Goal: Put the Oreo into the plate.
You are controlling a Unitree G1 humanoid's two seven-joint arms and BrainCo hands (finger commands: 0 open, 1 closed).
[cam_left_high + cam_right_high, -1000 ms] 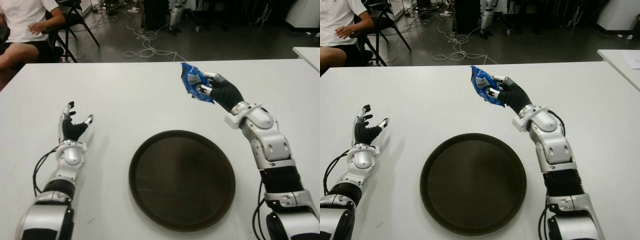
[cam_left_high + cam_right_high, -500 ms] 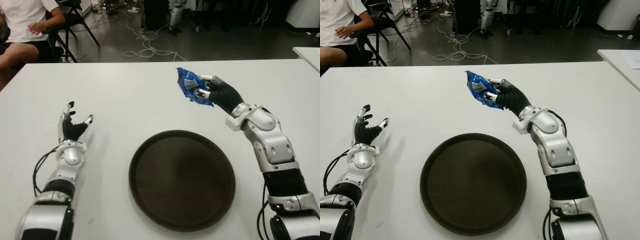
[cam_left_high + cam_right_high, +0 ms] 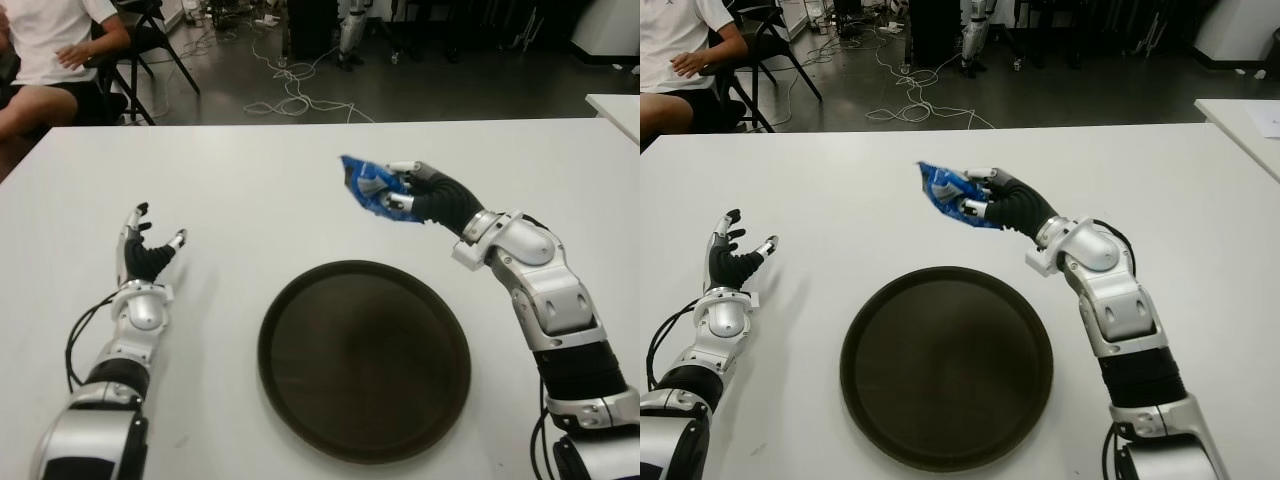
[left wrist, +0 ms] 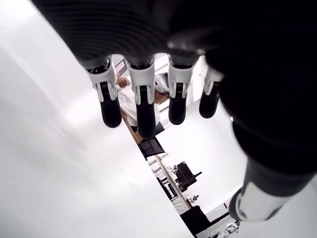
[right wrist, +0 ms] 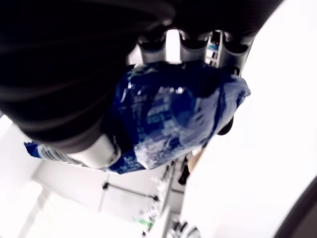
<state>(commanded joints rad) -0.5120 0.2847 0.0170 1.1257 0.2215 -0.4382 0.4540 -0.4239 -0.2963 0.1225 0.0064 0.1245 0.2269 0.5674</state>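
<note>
Oreo pack (image 3: pixel 371 186) is up in the air right now, pinched in the right hand (image 3: pixel 425 195) with the fingers (image 3: pixel 400 202) curled around one end of it. It's a crinkly blue wrapper with white print, and in the right wrist view (image 5: pixel 173 119) you can see pale lettering on the foil, but it's too smeared to actually read, so no legible brand text. The pack is held over the white table (image 3: pixel 250 180), off the far edge of the plate (image 3: pixel 364 358) rather than over its middle, and not touching either one. The plate is a round dark tray with a raised rim, sitting near the front of the table between the two arms, nothing in it.

Left hand (image 3: pixel 145 255) shows off to the left of the plate, well apart from it, fingers (image 4: pixel 141 106) spread loose and holding nothing.

Far back left there's a person in a white shirt (image 3: pixel 50 40) sitting on a chair, cables (image 3: pixel 290 95) lying on the floor behind the table
</note>
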